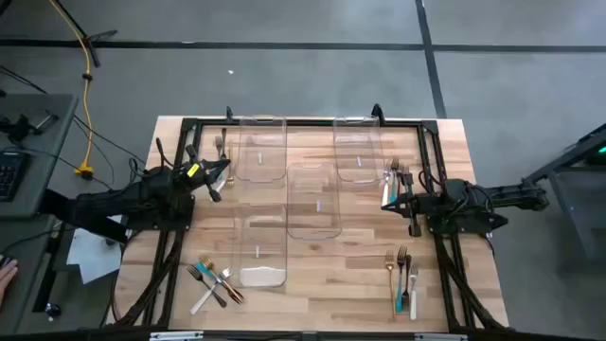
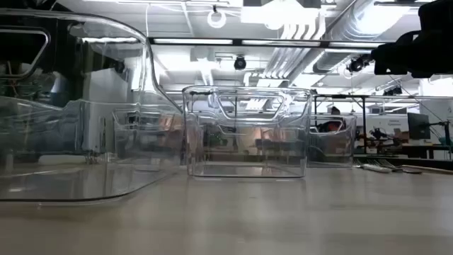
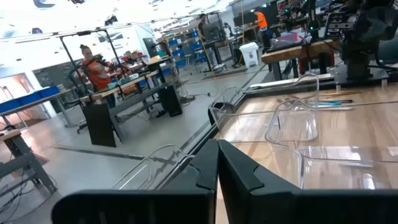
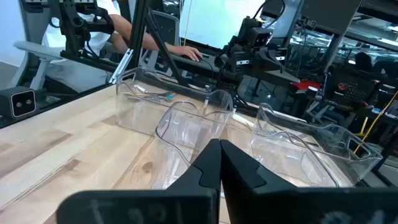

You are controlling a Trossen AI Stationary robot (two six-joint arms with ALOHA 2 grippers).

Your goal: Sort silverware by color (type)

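High view: silverware clusters (image 1: 214, 281) and (image 1: 402, 277) lie lengthwise at the near edge. Left gripper (image 1: 220, 172) and right gripper (image 1: 390, 201), both closed and empty, sit well behind them.

Bright overhead light, glaring ceiling fixtures

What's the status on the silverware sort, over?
Left gripper and right gripper shut, empty, above table. Slim mixed-finish silverware still in scattered piles on wood. Four clear rectangular plastic bins look empty. Nothing blocking.
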